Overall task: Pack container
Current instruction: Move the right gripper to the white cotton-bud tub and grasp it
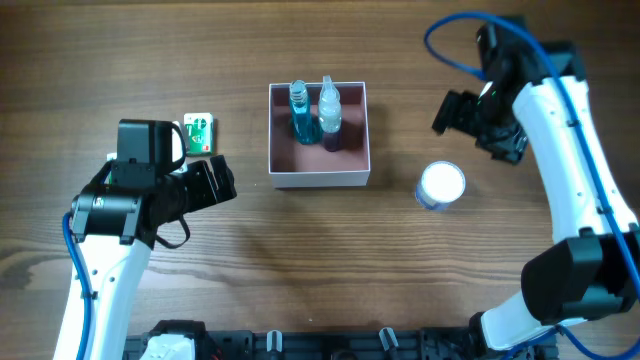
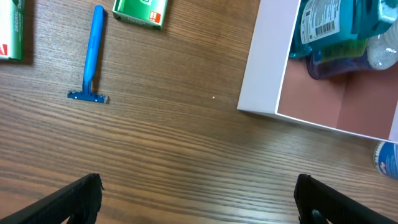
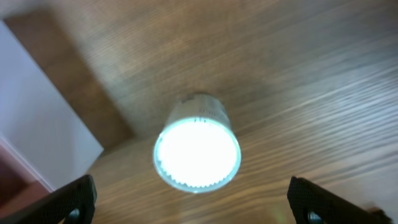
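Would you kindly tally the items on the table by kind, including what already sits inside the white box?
Bottles: 2, the blue bottle and the clear bottle, both inside the container
Jars: 1, the white-lidded jar
Small packets: 2, a green packet and a partly cropped packet
Razors: 1, the blue razor
Containers: 1
Total: 7

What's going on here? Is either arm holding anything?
Two arms are packing the container, which already holds a blue bottle and a clear bottle. Neither arm holds anything. The left gripper is open over the table near a blue razor. The right gripper is open, facing a white-lidded jar that stands outside the container.
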Robot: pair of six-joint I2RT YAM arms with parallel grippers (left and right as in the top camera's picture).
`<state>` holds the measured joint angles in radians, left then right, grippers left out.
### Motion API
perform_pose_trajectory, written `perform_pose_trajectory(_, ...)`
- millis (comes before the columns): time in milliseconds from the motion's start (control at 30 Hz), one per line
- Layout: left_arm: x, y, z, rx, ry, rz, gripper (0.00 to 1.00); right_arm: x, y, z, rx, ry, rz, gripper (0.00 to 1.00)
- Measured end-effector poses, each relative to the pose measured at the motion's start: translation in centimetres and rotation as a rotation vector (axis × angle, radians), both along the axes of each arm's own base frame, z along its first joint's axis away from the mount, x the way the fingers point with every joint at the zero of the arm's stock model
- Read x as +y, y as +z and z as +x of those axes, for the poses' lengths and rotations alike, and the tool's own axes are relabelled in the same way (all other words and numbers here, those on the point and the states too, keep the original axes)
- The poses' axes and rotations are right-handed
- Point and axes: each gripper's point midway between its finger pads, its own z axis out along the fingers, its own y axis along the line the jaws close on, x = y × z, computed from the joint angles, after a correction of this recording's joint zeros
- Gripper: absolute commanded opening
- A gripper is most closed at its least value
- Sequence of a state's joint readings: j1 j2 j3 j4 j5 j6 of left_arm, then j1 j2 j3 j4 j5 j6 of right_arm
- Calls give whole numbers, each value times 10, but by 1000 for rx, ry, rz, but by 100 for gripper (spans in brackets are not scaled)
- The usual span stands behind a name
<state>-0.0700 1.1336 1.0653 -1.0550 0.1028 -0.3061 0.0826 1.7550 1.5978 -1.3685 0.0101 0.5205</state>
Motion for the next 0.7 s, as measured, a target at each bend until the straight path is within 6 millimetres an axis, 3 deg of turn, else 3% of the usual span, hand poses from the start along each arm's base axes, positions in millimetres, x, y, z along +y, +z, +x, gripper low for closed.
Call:
perform_pose_trajectory(167,0,0,0,0,0,0,100,9,-46,-11,44,29,53,100)
perform_pose_trajectory(333,0,0,0,0,0,0,100,13,-73,-17,52,34,76,100)
perform_pose_trajectory(500,0,0,0,0,0,0,100,13,-90,-25,67,33,83,100)
perform_pose_trajectory(700,0,0,0,0,1,0,100,13,-97,-30,81,33,82,99)
